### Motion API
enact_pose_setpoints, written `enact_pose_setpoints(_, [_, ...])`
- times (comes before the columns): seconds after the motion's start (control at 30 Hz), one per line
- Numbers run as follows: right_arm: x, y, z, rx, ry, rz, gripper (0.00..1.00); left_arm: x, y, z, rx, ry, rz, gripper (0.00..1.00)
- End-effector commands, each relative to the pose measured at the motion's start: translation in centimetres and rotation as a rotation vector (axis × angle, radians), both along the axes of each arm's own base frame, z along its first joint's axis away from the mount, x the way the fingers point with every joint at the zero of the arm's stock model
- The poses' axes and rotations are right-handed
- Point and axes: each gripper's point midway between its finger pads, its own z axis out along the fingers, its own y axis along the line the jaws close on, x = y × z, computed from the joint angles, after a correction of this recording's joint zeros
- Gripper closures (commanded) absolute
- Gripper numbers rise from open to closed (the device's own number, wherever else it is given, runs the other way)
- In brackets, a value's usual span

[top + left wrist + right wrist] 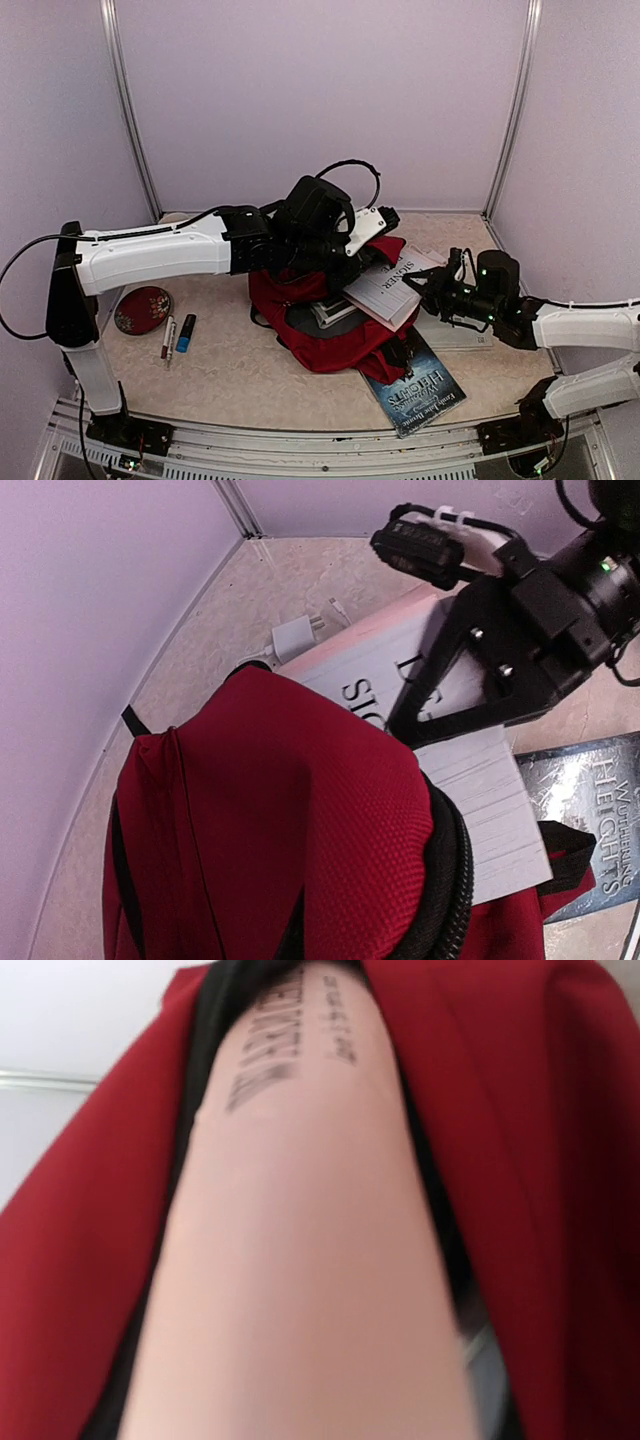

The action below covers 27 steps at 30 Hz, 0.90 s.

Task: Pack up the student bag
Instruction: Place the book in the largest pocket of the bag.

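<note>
The student bag [335, 352] lies in the middle of the table, dark red with black zippers, its mouth facing right. My left gripper [326, 268] is shut on the bag's upper flap and holds it raised. Its fingers are hidden behind red fabric [280, 820] in the left wrist view. My right gripper [419, 285] is shut on the edge of a white and pale-pink book [385, 290], whose far end sits in the bag's mouth. The same book [300, 1260] fills the right wrist view, with the red bag [80, 1260] on both sides.
A dark blue "Wuthering Heights" book [415, 388] lies in front of the bag, and a pale booklet [462, 335] lies under the right arm. A red round disc [143, 308], a pen [168, 337] and a blue marker [186, 332] lie at the left. A white charger [295, 637] sits behind the bag.
</note>
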Motion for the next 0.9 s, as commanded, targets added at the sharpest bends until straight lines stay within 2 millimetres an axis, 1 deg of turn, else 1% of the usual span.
enact_pose_setpoints(0.0, [3.6, 1.8, 5.1, 0.098, -0.149, -0.065, 0.79, -2.2, -1.6, 5.1, -0.153, -0.026, -0.111, 1.00])
enact_pose_setpoints(0.03, [4.0, 2.7, 4.8, 0.083, -0.149, -0.064, 0.78, -2.2, -1.8, 5.5, -0.166, -0.030, -0.115, 1.00])
enact_pose_setpoints(0.07, [4.4, 3.6, 4.8, 0.072, -0.151, -0.064, 0.75, -2.0, -1.9, 6.1, -0.178, -0.034, -0.114, 1.00])
enact_pose_setpoints(0.13, [5.0, 5.8, 4.6, 0.052, -0.162, -0.051, 0.66, -1.3, -2.0, 7.2, -0.206, -0.045, -0.096, 1.00])
enact_pose_setpoints(0.17, [5.6, 7.2, 4.5, 0.039, -0.164, -0.039, 0.61, -0.8, -1.8, 8.0, -0.225, -0.051, -0.079, 1.00])
enact_pose_setpoints(0.2, [5.6, 8.2, 4.2, 0.025, -0.168, -0.022, 0.57, -0.2, -1.5, 8.6, -0.241, -0.052, -0.060, 1.00])
enact_pose_setpoints(0.27, [6.1, 10.7, 3.4, -0.013, -0.172, 0.023, 0.49, 1.0, -0.5, 9.6, -0.272, -0.054, -0.017, 1.00])
enact_pose_setpoints(0.3, [6.4, 11.8, 2.6, -0.049, -0.164, 0.046, 0.46, 1.7, 0.1, 9.8, -0.277, -0.055, 0.011, 1.00])
enact_pose_setpoints(0.33, [6.3, 12.3, 1.7, -0.093, -0.156, 0.069, 0.40, 2.4, 0.9, 9.7, -0.279, -0.053, 0.041, 1.00])
enact_pose_setpoints(0.37, [6.2, 12.5, 1.1, -0.140, -0.156, 0.087, 0.32, 3.3, 1.9, 9.6, -0.280, -0.049, 0.081, 1.00])
enact_pose_setpoints(0.43, [5.7, 12.1, -0.3, -0.241, -0.152, 0.119, 0.18, 4.2, 3.4, 8.9, -0.274, -0.037, 0.125, 1.00])
enact_pose_setpoints(0.5, [4.7, 11.5, -1.0, -0.363, -0.176, 0.178, 0.03, 4.9, 4.9, 8.1, -0.265, -0.033, 0.165, 1.00])
enact_pose_setpoints(0.53, [4.1, 11.0, -1.3, -0.422, -0.182, 0.211, 0.00, 5.3, 5.6, 7.9, -0.263, -0.037, 0.189, 1.00])
enact_pose_setpoints(0.6, [2.5, 9.9, -1.8, -0.547, -0.170, 0.278, 0.00, 6.2, 7.0, 7.4, -0.253, -0.043, 0.233, 1.00])
enact_pose_setpoints(0.73, [-0.8, 7.1, -0.3, -0.730, -0.163, 0.354, 0.00, 8.7, 9.6, 6.3, -0.223, -0.057, 0.331, 1.00])
enact_pose_setpoints(0.83, [-3.2, 4.3, 0.6, -0.794, -0.119, 0.382, 0.00, 10.7, 11.4, 5.9, -0.192, -0.079, 0.403, 1.00])
enact_pose_setpoints(0.87, [-4.4, 3.0, 0.6, -0.814, -0.084, 0.386, 0.00, 11.4, 12.1, 5.9, -0.183, -0.086, 0.423, 1.00])
